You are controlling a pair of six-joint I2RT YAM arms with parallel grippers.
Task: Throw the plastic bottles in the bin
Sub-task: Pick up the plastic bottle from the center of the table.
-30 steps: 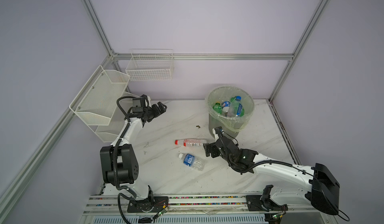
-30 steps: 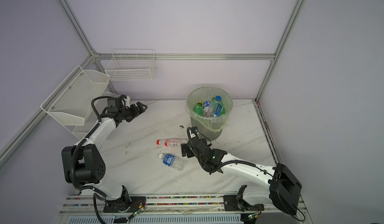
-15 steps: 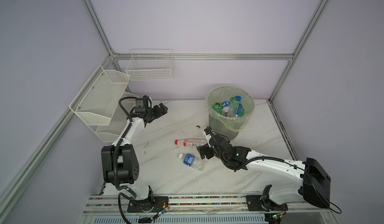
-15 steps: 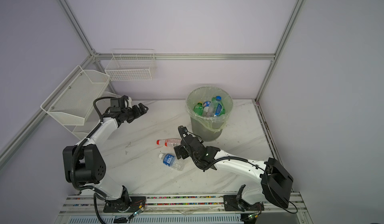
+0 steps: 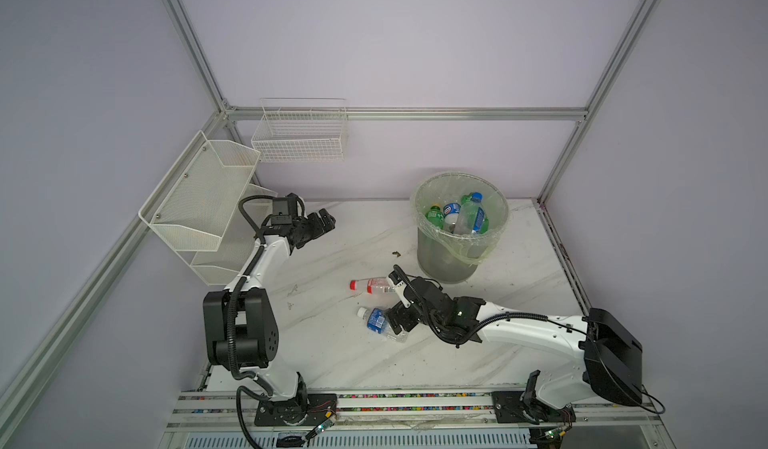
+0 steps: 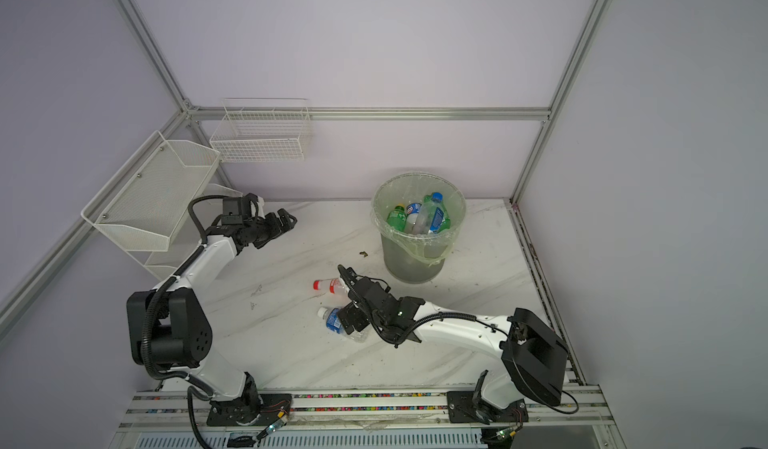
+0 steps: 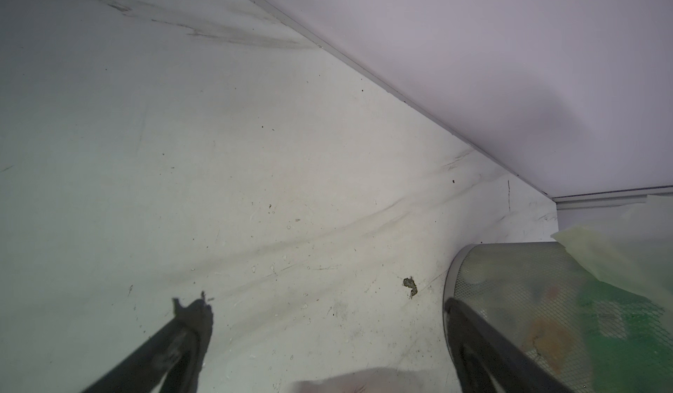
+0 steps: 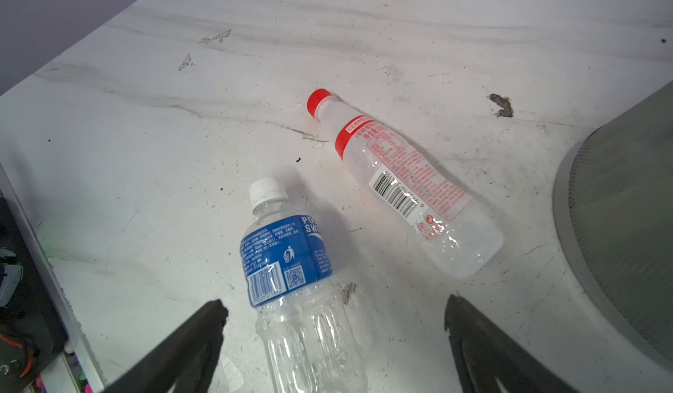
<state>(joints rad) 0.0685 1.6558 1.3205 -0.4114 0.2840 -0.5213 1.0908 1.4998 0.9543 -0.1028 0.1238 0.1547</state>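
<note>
Two plastic bottles lie on the white table. One is clear with a red cap [image 5: 372,285] [image 6: 330,285] [image 8: 408,187]. The other has a blue label and a white cap [image 5: 376,320] [image 6: 333,320] [image 8: 287,260]. My right gripper [image 5: 397,320] [image 6: 352,318] [image 8: 335,305] is open and well above the blue-label bottle's clear lower half, which lies below its fingers untouched. The bin [image 5: 440,260] [image 6: 409,264] [image 8: 626,209] [image 7: 546,300] stands behind, holding several bottles [image 5: 469,218]. My left gripper [image 5: 322,222] [image 6: 286,220] [image 7: 320,305] hangs open and empty at the back left.
White mesh shelves [image 5: 199,201] hang on the left wall and a wire basket [image 5: 299,135] on the back wall. A small brown scrap [image 5: 396,253] lies left of the bin. The arms' mounting rail [image 5: 374,401] runs along the front edge.
My right arm has reached left, bringing its open gripper from beside the bin over the blue-label bottle. The left gripper has stayed almost still. Neither bottle has moved.
</note>
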